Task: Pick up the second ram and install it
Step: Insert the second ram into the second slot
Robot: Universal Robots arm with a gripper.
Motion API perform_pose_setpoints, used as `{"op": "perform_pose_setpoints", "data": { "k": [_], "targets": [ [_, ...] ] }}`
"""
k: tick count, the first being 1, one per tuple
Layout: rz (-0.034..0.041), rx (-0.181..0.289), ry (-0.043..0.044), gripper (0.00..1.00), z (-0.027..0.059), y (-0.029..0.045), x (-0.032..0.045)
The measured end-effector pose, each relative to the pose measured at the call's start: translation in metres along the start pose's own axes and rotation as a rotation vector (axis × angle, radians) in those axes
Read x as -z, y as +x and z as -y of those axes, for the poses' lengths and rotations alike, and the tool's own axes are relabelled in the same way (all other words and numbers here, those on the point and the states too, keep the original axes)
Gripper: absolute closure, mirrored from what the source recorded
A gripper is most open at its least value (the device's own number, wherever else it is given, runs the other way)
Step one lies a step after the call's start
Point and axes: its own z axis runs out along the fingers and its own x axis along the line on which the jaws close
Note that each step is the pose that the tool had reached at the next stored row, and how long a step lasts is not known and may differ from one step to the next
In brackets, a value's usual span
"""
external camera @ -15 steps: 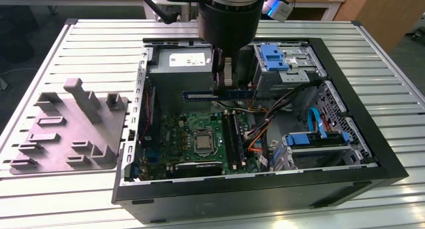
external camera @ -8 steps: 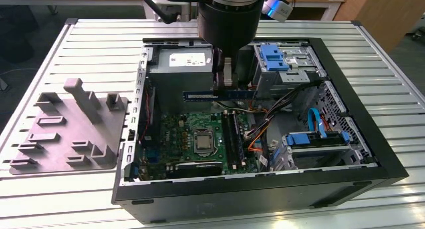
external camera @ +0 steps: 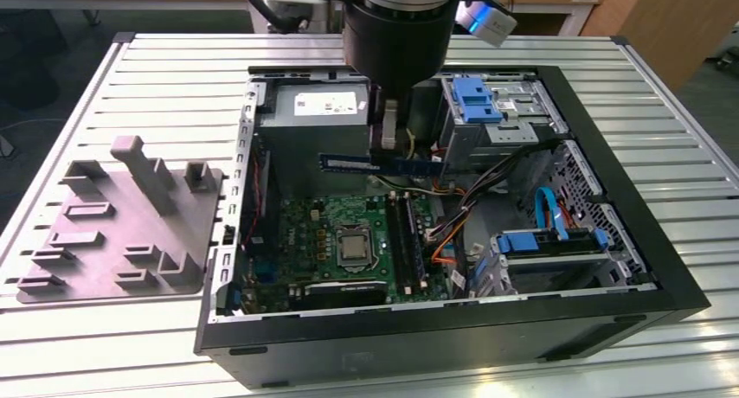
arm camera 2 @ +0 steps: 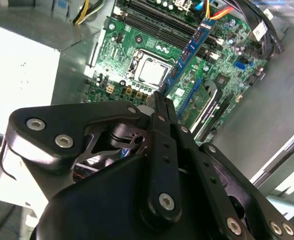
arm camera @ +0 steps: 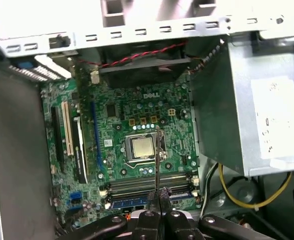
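The claw (external camera: 393,151) pinches the second ram (external camera: 382,164) mid-length, hanging above the motherboard (external camera: 324,234) and crosswise to the memory slots (external camera: 404,229), which lie at three o'clock of the processor socket (external camera: 350,242). A good seating likely needs parallel alignment and even pressure.

Exterior view sits high above the table (external camera: 151,60), tilted down over the near wall of the open computer case (external camera: 462,337), far enough back to fit the whole case in. First wrist view stares almost straight down onto the motherboard (arm camera: 172,105), fairly near. Second wrist view is closer still, peering slantwise past the gripper (arm camera 2: 162,97) (its body hogs half the shot). All three share the processor socket (external camera: 350,245) and the board around it. The memory stick (arm camera 2: 189,52) shows in the exterior and second wrist views.
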Motion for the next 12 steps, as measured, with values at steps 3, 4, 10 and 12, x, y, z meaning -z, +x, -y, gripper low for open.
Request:
{"op": "perform_pose_setpoints", "data": {
  "k": [3, 4, 10, 12],
  "targets": [
    [0.0007, -0.055, 0.0021, 0.89, 0.0, 0.0, -0.0001],
    [0.001, -0.073, 0.0028, 0.89, 0.0, 0.0, -0.0001],
    [0.0024, -0.182, 0.0069, 0.89, 0.0, 0.0, -0.0002],
    [0.003, -0.218, 0.0083, 0.89, 0.0, 0.0, -0.0003]
  ]
}}
